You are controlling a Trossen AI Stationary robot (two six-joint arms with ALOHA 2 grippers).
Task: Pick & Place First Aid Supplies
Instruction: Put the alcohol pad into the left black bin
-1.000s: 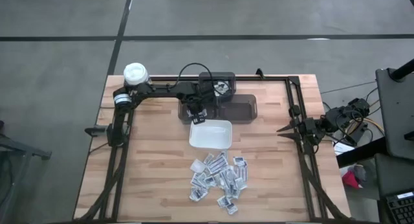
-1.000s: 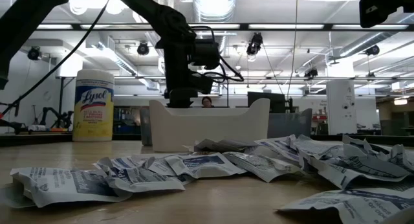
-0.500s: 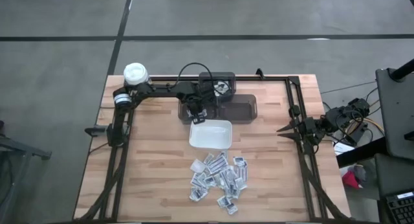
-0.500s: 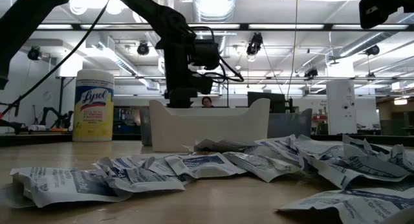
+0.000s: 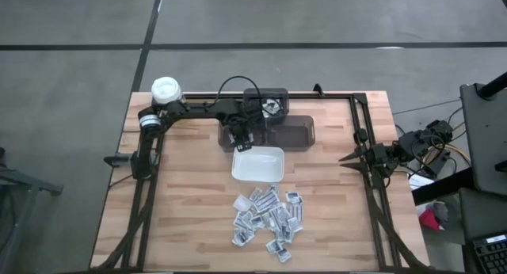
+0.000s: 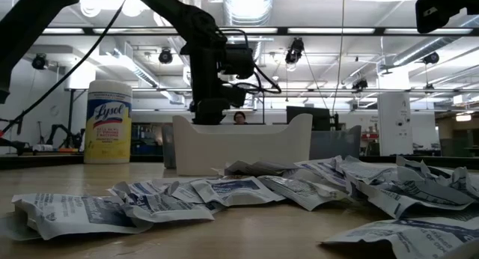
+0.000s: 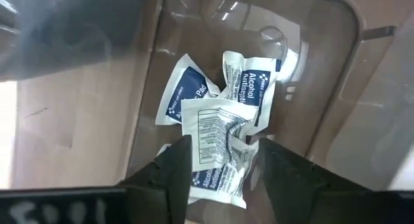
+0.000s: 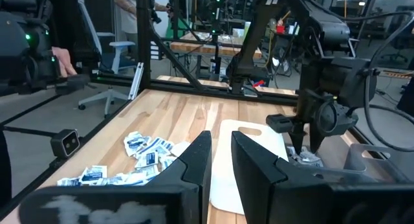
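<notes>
My left gripper [image 5: 238,138] hangs open, pointing down, over the left end of a smoky see-through bin [image 5: 293,134]. In the left wrist view its fingers [image 7: 178,166] stand on either side of a crumpled white packet [image 7: 217,136]. That packet lies on three blue-printed ones [image 7: 249,88] on the bin's floor. Whether a finger grazes it, I cannot tell. Several more first aid packets [image 5: 268,218] lie loose on the wooden table, nearer than the white dish [image 5: 257,165]. My right gripper [image 5: 346,157] waits at the table's right edge, level, its fingers a little apart with nothing between them [image 8: 221,143].
A yellow canister with a white lid [image 5: 166,90] stands at the far left corner. The white dish [image 6: 239,143] sits between the bin and the packet pile [image 6: 224,192]. A black frame runs along the table's sides [image 5: 372,211]. A person shows in the room beyond [image 8: 129,10].
My left gripper has opened over the bin and has stayed in place. The packets on the table and the dish have not moved.
</notes>
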